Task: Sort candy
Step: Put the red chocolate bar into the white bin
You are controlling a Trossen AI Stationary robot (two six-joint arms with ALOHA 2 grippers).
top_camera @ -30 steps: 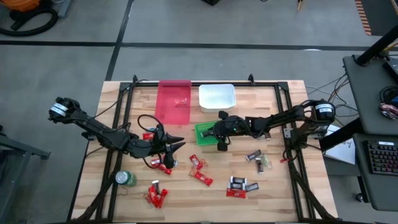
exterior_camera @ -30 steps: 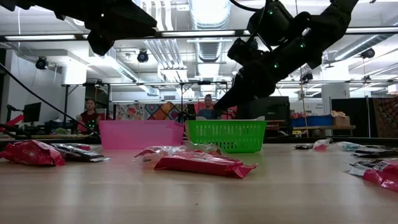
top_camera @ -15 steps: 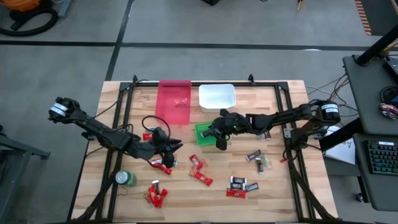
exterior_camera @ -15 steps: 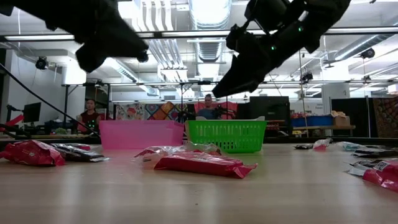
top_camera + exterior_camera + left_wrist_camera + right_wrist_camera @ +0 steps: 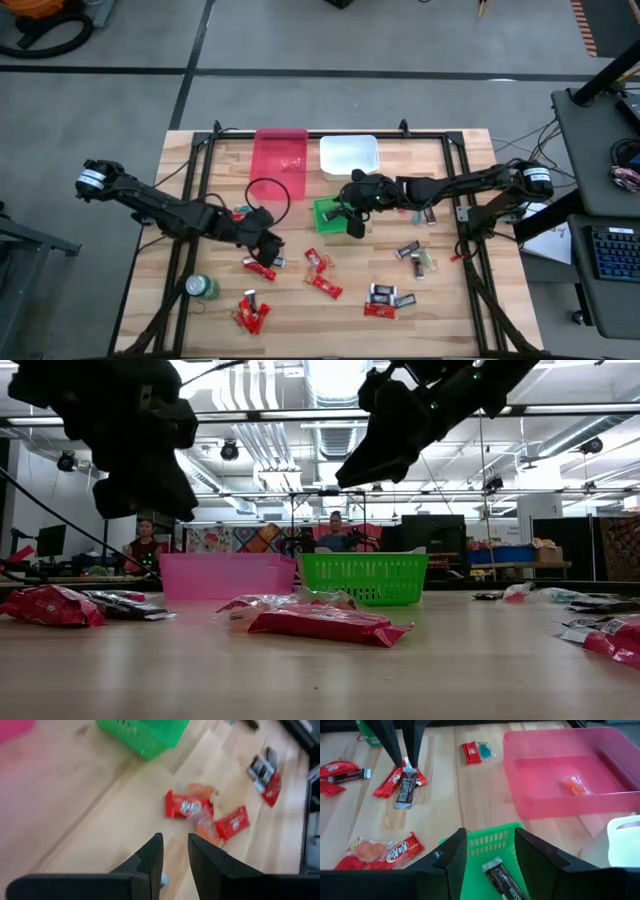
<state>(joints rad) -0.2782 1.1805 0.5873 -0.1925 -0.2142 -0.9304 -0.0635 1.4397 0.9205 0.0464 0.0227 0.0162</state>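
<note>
In the low view, a red-wrapped candy [image 5: 328,624] is lying nearest, blocking the tabletop behind it, and both arms are showing only as dark shapes overhead. The left gripper [image 5: 175,851] is hanging empty, its fingers slightly parted, above the wood just short of a red bar [image 5: 188,806]. From overhead the left gripper [image 5: 262,243] is sitting beside scattered red candies [image 5: 322,282]. Farther on, the right gripper [image 5: 489,851] is standing spread over the green basket [image 5: 481,844], where a dark bar [image 5: 501,876] is lying loose, something its wrist view reveals. Beyond, the pink bin [image 5: 560,775] is holding one orange sweet [image 5: 574,786]; the white bin [image 5: 349,155] is being cropped there.
</note>
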